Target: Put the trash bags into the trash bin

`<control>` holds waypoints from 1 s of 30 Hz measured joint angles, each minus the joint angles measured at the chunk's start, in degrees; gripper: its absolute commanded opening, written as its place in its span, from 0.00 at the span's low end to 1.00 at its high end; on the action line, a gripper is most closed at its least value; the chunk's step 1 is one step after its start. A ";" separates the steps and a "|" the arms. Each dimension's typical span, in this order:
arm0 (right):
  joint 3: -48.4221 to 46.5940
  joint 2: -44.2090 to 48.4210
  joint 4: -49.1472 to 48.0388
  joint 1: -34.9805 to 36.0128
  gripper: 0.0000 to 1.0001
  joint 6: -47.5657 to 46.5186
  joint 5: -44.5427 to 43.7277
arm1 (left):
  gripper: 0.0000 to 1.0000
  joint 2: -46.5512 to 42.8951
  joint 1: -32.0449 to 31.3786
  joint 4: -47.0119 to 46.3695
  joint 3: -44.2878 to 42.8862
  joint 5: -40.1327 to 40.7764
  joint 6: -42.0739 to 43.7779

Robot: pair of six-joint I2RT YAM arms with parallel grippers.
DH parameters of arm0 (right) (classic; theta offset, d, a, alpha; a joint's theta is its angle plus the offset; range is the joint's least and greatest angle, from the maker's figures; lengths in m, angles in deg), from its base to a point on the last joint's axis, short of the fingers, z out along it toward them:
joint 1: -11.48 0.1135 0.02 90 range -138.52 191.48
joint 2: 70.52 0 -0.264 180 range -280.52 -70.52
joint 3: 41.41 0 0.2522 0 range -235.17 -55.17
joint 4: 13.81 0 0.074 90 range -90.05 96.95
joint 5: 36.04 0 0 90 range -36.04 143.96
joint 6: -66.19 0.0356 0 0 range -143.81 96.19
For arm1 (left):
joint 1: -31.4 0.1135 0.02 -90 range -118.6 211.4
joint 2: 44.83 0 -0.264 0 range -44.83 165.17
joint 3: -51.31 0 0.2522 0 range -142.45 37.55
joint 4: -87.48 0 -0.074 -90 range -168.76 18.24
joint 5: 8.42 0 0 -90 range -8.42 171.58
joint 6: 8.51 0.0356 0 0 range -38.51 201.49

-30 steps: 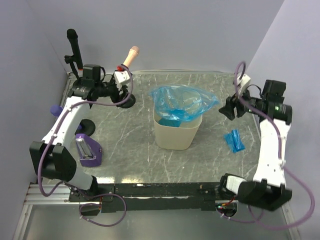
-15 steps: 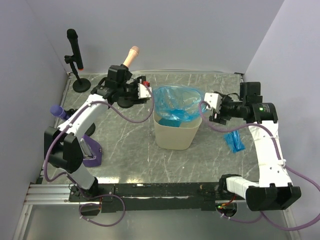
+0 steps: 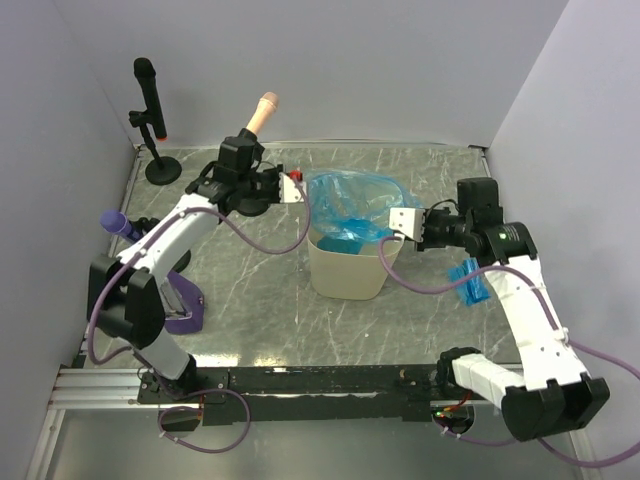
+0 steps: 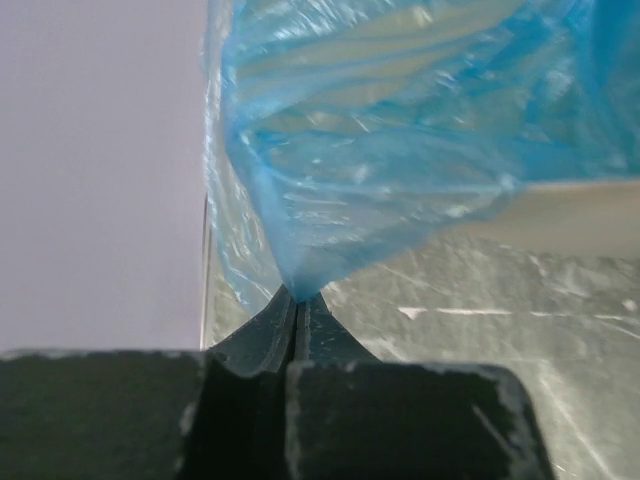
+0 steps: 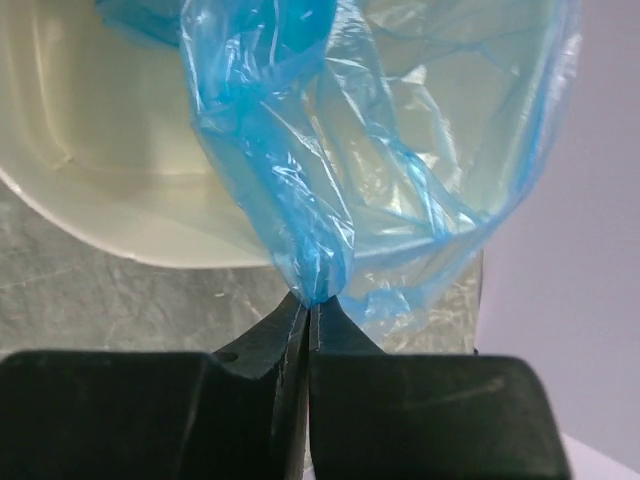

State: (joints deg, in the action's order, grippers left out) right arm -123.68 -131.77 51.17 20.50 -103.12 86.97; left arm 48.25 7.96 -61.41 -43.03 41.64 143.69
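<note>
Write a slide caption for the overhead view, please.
Left hand and right hand each pinch a side of the blue bag at the bin; a spare bag lies nearby.

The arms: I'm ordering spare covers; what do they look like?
The left arm and right arm match: white link shells, black joint housings and bases, a purple cable looping along each. A green light glows near the right wrist. The jaws are black, tapered.

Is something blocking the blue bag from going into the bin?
Nothing that I can see. The bag hangs over the open bin and is partly inside it. The left gripper and the right gripper each pinch an edge of the bag directly, one on each side of the bin.
</note>
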 measured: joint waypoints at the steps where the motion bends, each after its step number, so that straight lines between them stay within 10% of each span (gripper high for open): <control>1: 0.44 0.92 -0.61 -0.02 0.00 0.63 -0.42 | 0.01 -1.11 0.07 0.00 1.33 0.42 -0.22; 25: 25.00 32.06 -7.37 -0.63 0.00 9.66 0.02 | 0.01 -31.12 4.76 2.58 24.63 2.95 -11.98; 30: 29.86 32.76 -7.28 -0.63 0.44 9.40 0.11 | 0.40 -26.71 4.50 3.54 25.07 5.09 -12.57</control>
State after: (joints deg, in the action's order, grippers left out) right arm -93.83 -99.01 43.89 19.86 -93.72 87.08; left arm 21.54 12.46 -57.87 -17.96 46.73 131.12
